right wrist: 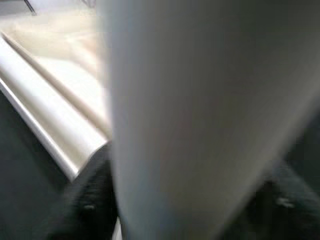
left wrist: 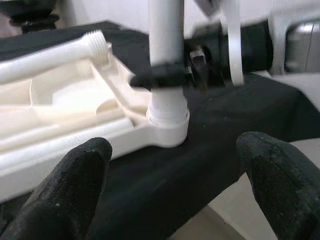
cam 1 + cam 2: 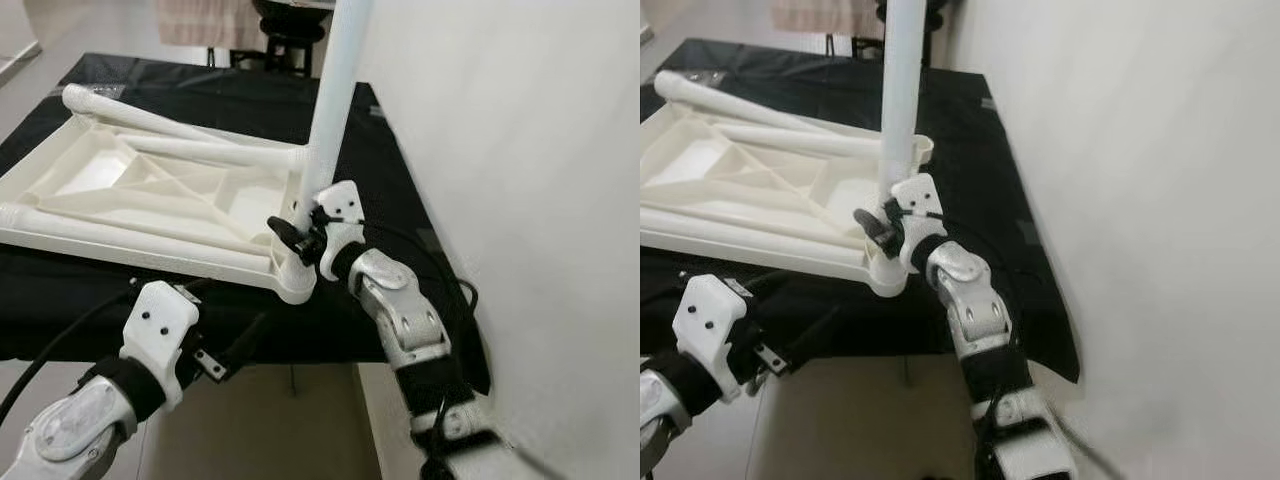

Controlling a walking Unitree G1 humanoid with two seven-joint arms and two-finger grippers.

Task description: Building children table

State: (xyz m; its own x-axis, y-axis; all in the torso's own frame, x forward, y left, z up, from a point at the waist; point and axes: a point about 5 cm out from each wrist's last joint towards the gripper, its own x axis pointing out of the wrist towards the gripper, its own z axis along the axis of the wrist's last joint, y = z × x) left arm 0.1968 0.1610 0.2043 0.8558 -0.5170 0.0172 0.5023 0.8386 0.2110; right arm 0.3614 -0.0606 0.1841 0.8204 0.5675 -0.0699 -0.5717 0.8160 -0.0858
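A white plastic children's tabletop (image 3: 130, 190) lies upside down on a black-covered table (image 3: 390, 180). Loose white legs (image 3: 160, 122) rest across its ribbed underside. One white leg (image 3: 335, 90) stands upright in the near right corner socket (image 3: 296, 282). My right gripper (image 3: 297, 232) is shut on this leg just above the socket; the leg (image 1: 190, 120) looms pale and blurred in the right wrist view. My left gripper (image 2: 175, 180) is open, low at the table's front edge, its fingers (image 2: 75, 175) pointing at the socket (image 2: 167, 125).
A white wall (image 3: 520, 200) runs close along the table's right side. The black cloth hangs over the front edge (image 3: 300, 340). A dark stool or stand (image 3: 290, 30) sits beyond the far end. Pale floor (image 3: 280, 420) lies below.
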